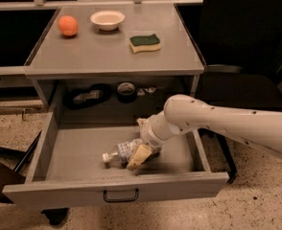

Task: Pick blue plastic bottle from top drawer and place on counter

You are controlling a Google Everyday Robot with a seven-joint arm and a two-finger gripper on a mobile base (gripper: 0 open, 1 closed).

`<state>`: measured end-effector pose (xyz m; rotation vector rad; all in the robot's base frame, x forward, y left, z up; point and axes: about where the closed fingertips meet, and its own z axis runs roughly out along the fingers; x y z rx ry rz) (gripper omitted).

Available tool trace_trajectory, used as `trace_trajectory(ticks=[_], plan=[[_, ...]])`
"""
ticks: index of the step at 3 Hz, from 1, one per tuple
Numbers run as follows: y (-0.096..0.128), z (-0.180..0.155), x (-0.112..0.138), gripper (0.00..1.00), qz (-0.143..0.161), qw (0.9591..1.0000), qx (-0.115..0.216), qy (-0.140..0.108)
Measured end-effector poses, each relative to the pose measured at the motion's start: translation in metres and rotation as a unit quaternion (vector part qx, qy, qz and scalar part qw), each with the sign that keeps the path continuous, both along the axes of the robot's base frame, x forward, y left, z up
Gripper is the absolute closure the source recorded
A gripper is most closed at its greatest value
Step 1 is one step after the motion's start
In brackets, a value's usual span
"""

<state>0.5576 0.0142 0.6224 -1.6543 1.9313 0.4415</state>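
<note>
The blue plastic bottle point(118, 153) lies on its side on the floor of the open top drawer point(78, 152), white cap pointing left. My gripper point(139, 155) reaches down into the drawer from the right, at the bottle's right end and partly covering it. The white arm point(213, 121) crosses over the drawer's right side. The counter point(98, 51) is above, flat and grey. The drawer's dark pull handle point(121, 195) shows on its front panel.
On the counter stand an orange point(67, 25) at the back left, a white bowl point(107, 19) and a green-yellow sponge point(145, 42). Dark objects point(86, 97) lie on the shelf behind the drawer. A dark chair point(246, 56) stands to the right.
</note>
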Motion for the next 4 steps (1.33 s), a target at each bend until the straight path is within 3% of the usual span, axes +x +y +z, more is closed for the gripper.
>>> trace_trajectory(ticks=[1, 4], plan=[[0.0039, -0.0200, -0.0101, 0.19, 0.019, 0.9995, 0.005, 0.026], [0.0040, -0.0177, -0.0112, 0.88, 0.020, 0.9994, 0.005, 0.028]])
